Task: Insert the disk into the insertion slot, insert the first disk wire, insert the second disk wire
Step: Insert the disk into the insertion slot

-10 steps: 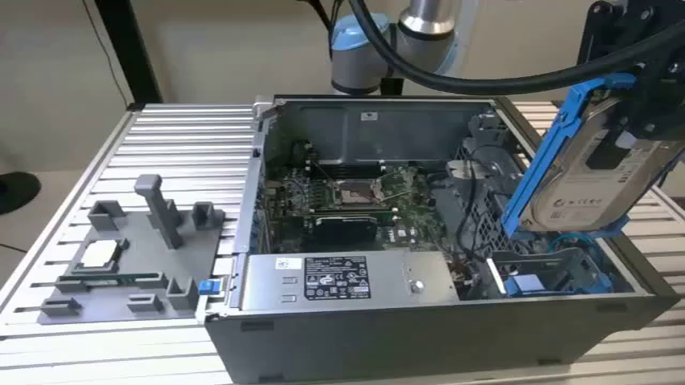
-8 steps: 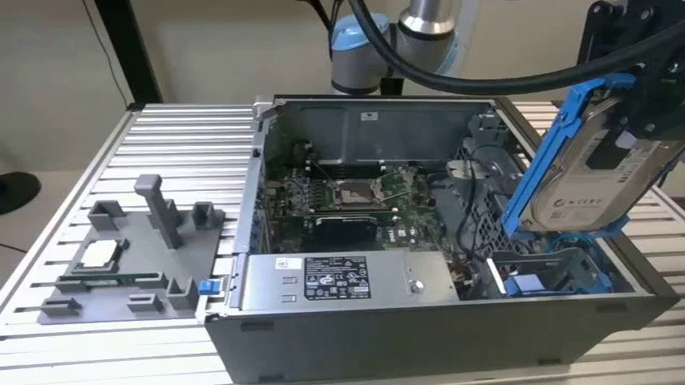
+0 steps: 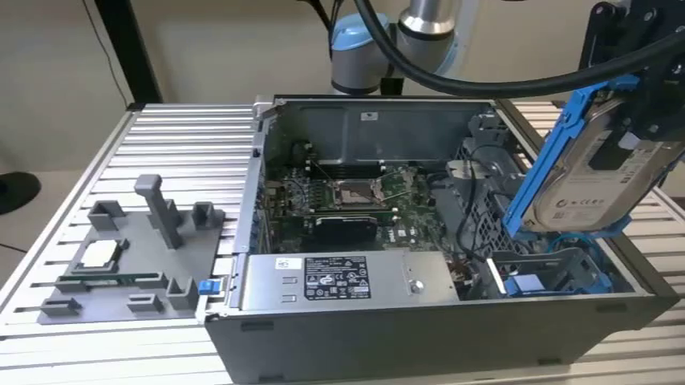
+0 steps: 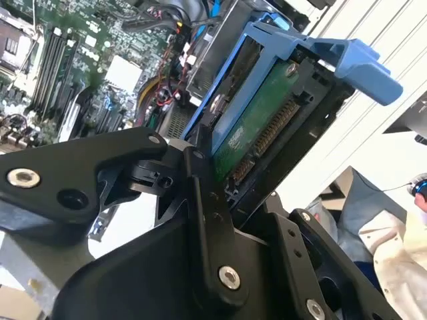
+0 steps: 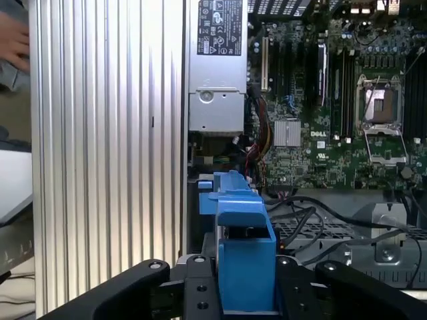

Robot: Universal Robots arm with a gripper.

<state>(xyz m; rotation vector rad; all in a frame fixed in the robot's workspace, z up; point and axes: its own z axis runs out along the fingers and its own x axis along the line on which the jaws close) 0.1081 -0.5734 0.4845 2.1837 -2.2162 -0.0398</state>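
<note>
The disk (image 3: 594, 172), a silver drive with a white label in a blue carrier frame, hangs tilted above the open computer case at the exterior view's right. My gripper (image 3: 640, 120) is shut on it from above. In the second wrist view the disk (image 4: 260, 130) shows its green circuit board and connector between the black fingers (image 4: 200, 180). The first wrist view has the blue carrier (image 5: 240, 240) edge-on in the gripper (image 5: 240, 293). The insertion slot (image 3: 551, 269), a grey bay with blue tabs, lies below the disk in the case's near right corner. Black cables (image 5: 313, 217) lie loose over perforated metal; I cannot tell which are the disk wires.
The case holds a motherboard (image 3: 342, 200) and a grey labelled power-supply box (image 3: 332, 281) along its front wall. A grey fixture plate (image 3: 128, 257) with small parts sits on the slatted aluminium table (image 3: 182, 136) at the exterior view's left. A person's hand (image 5: 10, 40) shows beyond the table edge.
</note>
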